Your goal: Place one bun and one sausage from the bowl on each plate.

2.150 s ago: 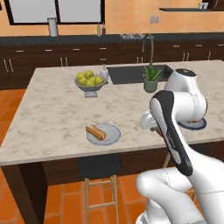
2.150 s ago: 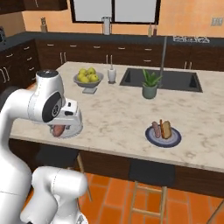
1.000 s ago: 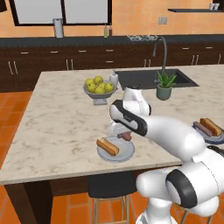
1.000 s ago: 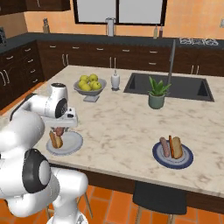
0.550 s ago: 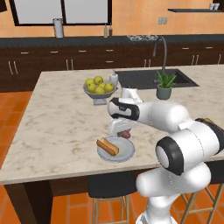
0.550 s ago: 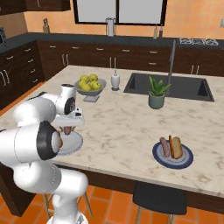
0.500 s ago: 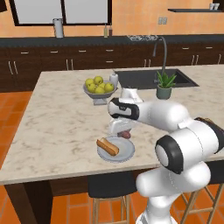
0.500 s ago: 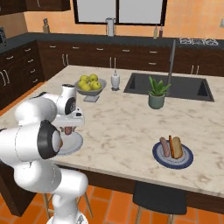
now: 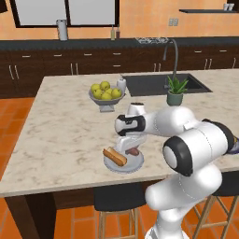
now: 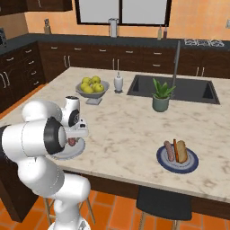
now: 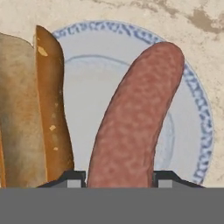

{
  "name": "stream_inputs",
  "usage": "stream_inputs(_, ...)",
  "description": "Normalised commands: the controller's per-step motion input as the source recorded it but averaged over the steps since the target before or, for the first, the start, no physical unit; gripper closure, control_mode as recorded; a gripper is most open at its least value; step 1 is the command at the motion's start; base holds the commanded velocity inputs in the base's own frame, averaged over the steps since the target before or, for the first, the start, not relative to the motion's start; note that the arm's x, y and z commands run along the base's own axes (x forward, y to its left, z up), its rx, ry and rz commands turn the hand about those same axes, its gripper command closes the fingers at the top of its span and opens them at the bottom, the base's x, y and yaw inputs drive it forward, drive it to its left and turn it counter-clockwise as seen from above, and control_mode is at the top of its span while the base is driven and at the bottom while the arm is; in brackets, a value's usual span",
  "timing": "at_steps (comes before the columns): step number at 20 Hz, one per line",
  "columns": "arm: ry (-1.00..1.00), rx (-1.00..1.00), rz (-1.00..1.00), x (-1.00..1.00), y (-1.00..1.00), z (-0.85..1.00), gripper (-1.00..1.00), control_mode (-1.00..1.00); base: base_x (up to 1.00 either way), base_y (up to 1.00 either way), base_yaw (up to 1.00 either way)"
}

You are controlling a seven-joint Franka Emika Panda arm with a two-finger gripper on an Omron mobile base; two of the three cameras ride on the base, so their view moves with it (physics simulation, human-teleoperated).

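Two plates sit on the marble surface (image 9: 60, 126), well apart. The near one (image 9: 123, 162) is right under the tool (image 9: 133, 148) at the front edge, and it's got a bun (image 9: 115, 156) lying on it. The far plate (image 10: 177, 160) over by the other end has a bun and a sausage side by side. Tool's jaws are partly closed around a sausage (image 11: 133, 122), held low over the near plate, just beside the bun.
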Motion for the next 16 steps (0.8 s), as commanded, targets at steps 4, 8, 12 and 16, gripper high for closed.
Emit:
stream_inputs(4, -0.05, 0.0, 0.07, 0.2, 0.0, -0.21, 1.0, -1.0, 0.0, 0.0, 0.0)
stream_inputs(8, 0.0, 0.0, 0.06, 0.01, 0.03, -0.08, -1.0, -1.0, 0.0, 0.0, 0.0)
stream_inputs(12, 0.0, 0.0, 0.01, 0.0, 0.0, 0.0, -1.0, -1.0, 0.0, 0.0, 0.0)
stream_inputs(16, 0.0, 0.0, 0.0, -0.04, 0.0, 0.07, -1.0, -1.0, 0.0, 0.0, 0.0)
